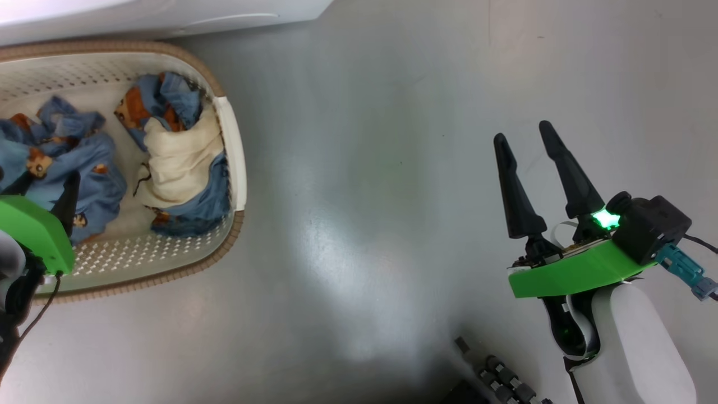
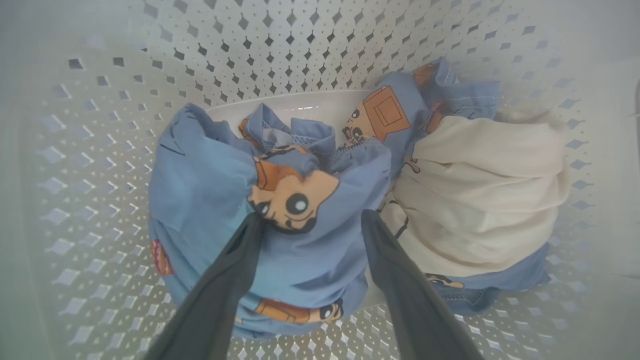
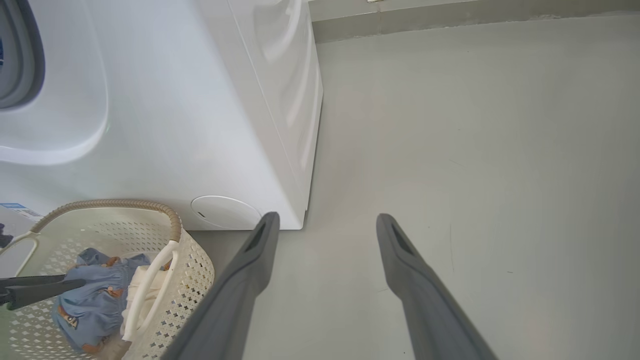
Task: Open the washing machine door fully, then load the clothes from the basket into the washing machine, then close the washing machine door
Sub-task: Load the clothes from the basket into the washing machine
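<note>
our left claw (image 2: 312,217) is down inside the basket (image 2: 125,125). its fingers are spread wide on either side of a crumpled bundle of blue garments (image 2: 210,190), tips at the cloth but not pinching it. just beside that bundle lies the cream cloth (image 2: 480,190), wrapped over more blue fabric. the basket stands on the floor (image 1: 364,168), close in front of the white washing machine (image 3: 200,100). our right claw (image 1: 523,132) hovers over bare floor, well apart from the basket, fingers spread and holding nothing.
</note>
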Controlling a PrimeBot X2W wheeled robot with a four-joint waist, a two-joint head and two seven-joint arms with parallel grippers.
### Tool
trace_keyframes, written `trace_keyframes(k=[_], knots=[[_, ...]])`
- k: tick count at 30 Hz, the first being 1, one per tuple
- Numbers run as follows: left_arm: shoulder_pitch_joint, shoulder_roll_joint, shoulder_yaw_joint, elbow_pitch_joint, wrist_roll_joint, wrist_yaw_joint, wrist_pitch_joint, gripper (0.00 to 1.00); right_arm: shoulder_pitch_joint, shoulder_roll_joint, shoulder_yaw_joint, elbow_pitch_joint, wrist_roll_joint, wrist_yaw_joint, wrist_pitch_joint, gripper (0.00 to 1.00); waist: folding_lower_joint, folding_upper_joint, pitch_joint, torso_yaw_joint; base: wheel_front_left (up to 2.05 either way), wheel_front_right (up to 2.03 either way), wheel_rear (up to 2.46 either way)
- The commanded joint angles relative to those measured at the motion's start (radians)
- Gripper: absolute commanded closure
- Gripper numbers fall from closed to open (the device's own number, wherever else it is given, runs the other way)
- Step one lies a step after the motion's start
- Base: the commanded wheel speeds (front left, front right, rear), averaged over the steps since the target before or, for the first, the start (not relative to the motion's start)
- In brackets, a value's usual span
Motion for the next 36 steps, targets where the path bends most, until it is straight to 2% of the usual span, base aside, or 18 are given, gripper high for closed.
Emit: trace_keyframes(k=[1,5,6,7,8,9,18,24,28,36], knots=[[-0.005,0.051,0.007,0.010,-0.023,-0.001,0.008,0.00,0.026,0.005,0.026,-0.025,-0.007,0.002,-0.012,0.00,0.0000,0.0000,0.002,-0.008,0.00,0.00,0.00],[-0.011,0.052,-0.023,0.028,-0.052,-0.001,0.023,0.02,0.028,0.005,0.043,-0.026,-0.001,0.002,-0.012,0.00,0.0000,0.0000,0.002,-0.019,0.00,0.00,0.00],[-0.011,0.052,-0.030,0.031,-0.058,-0.001,0.024,0.42,0.029,0.005,0.045,-0.027,0.000,0.002,-0.012,0.00,0.0000,0.0000,0.000,-0.021,0.00,0.00,0.00],[-0.012,0.052,-0.036,0.034,-0.065,-0.001,0.024,0.66,0.031,0.005,0.048,-0.028,0.000,0.002,-0.012,0.00,0.0000,0.0000,-0.001,-0.022,0.00,0.00,0.00],[-0.012,0.050,-0.043,0.034,-0.072,-0.001,0.024,0.85,0.032,0.005,0.049,-0.029,0.000,0.002,-0.012,0.00,0.0000,0.0000,-0.003,-0.023,0.00,0.00,0.00],[-0.012,0.048,-0.049,0.035,-0.078,-0.001,0.022,1.00,0.034,0.005,0.049,-0.029,-0.001,0.002,-0.012,0.00,0.0000,0.0000,-0.006,-0.023,0.00,0.00,0.00],[-0.002,0.025,-0.090,0.031,-0.141,-0.001,-0.011,1.00,0.039,0.005,0.033,-0.021,-0.001,0.002,-0.012,0.00,0.0000,0.0000,-0.051,0.001,0.00,0.00,0.00],[0.020,0.007,-0.067,0.013,-0.200,-0.001,-0.058,1.00,0.033,0.005,0.019,0.004,0.000,0.002,-0.012,0.00,0.0000,0.0000,-0.115,0.036,0.00,0.00,0.00],[0.050,-0.002,-0.057,-0.016,-0.203,-0.001,-0.068,1.00,0.033,0.002,0.010,0.027,0.000,0.002,-0.012,0.00,0.0000,0.0000,-0.171,0.064,0.00,0.00,0.00],[0.137,-0.022,0.109,-0.103,-0.089,-0.001,-0.069,1.00,0.053,-0.035,-0.005,0.069,0.010,0.002,-0.012,0.00,0.0000,0.0000,-0.285,0.127,0.00,0.00,0.00]])
